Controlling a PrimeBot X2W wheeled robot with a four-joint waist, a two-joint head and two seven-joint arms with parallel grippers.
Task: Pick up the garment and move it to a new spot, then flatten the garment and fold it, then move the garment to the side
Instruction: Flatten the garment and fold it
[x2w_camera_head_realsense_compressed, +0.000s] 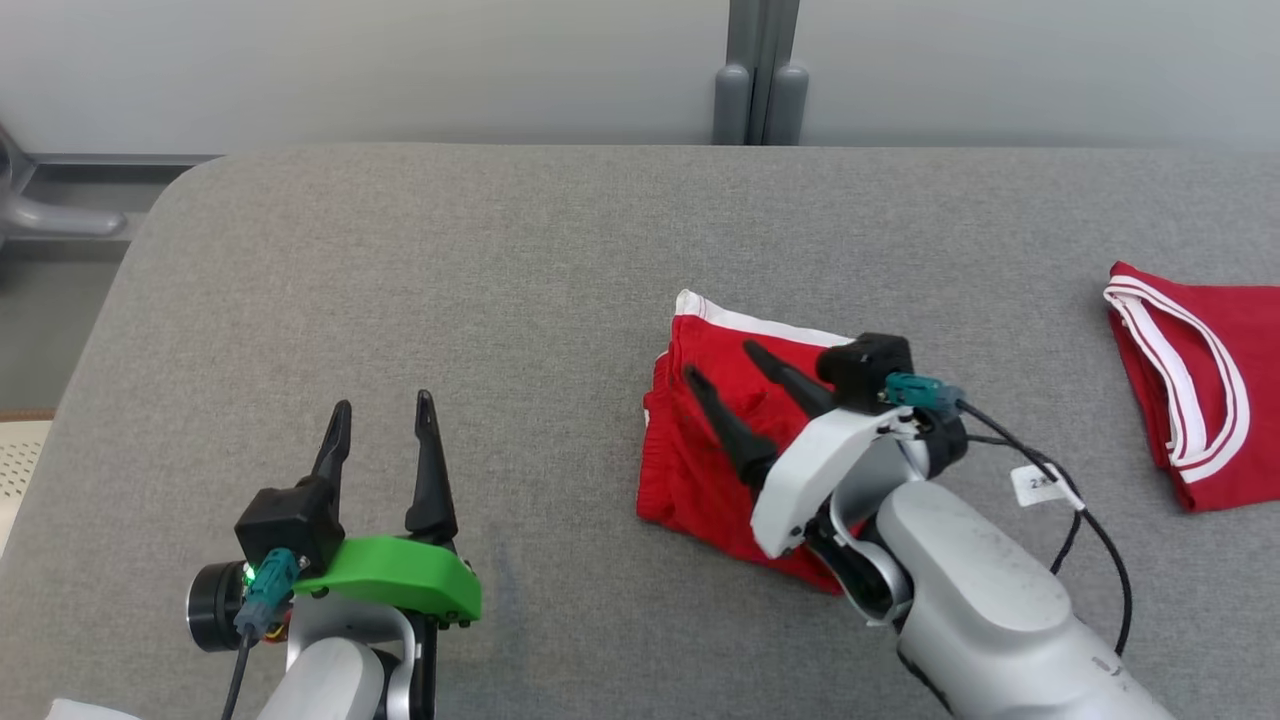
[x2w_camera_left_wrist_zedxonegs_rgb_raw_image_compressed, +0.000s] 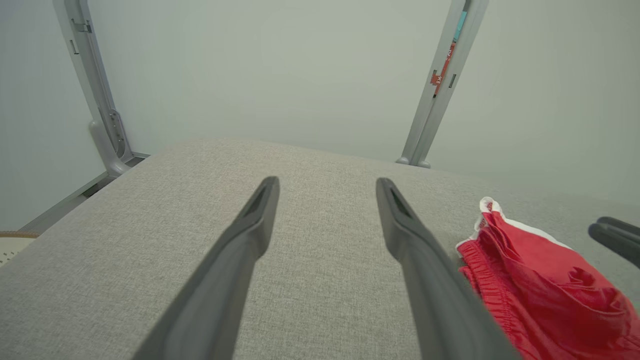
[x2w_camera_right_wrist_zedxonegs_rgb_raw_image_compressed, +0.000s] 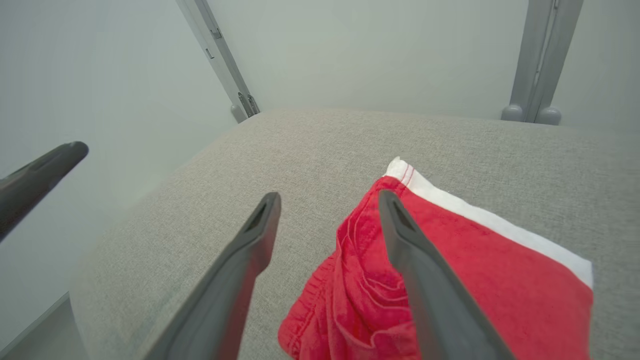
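Red garment (x2w_camera_head_realsense_compressed: 700, 450) sits folded into a compact bundle on the grey padded table (x2w_camera_head_realsense_compressed: 400, 250), a little right of centre, its white band along the far edge. Right gripper (x2w_camera_head_realsense_compressed: 720, 360) is poised over it, fingers spread wide and gripping nothing. From the right wrist view, one finger lies over the red cloth (x2w_camera_right_wrist_zedxonegs_rgb_raw_image_compressed: 500, 260) and the other over bare table beside the crumpled edge; whether the tips touch the fabric, I can't tell. Over on the left, the left gripper (x2w_camera_head_realsense_compressed: 384, 400) hangs above open table, well apart from the bundle, jaws fully apart and empty. A second red piece with white trim (x2w_camera_head_realsense_compressed: 1210, 400) lies off at the table's far right edge.
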